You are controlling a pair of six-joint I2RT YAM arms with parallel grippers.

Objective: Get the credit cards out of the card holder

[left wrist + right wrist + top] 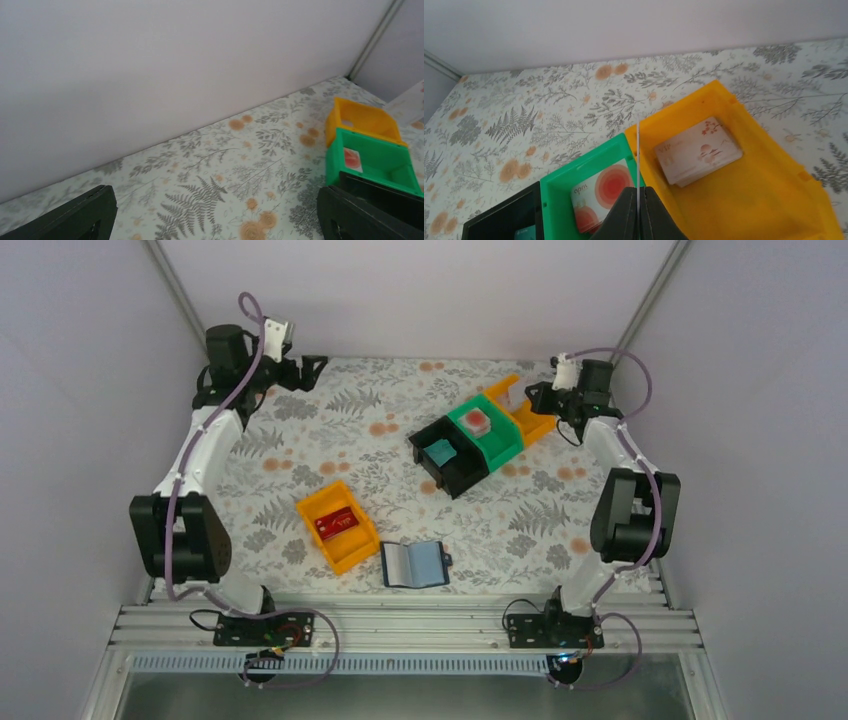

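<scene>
I judge we're nearly done: the card holder lies open, cards rest in bins beyond it, my right gripper pinches a thin card, and my left gripper is spread wide.

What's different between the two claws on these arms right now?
The left gripper stands wide open and holds nothing; the right gripper is shut on a thin pale card, seen edge-on. The left gripper hangs over bare patterned table; the right gripper hangs over the orange bin next to the green bin. Both are black, with two fingers.
</scene>
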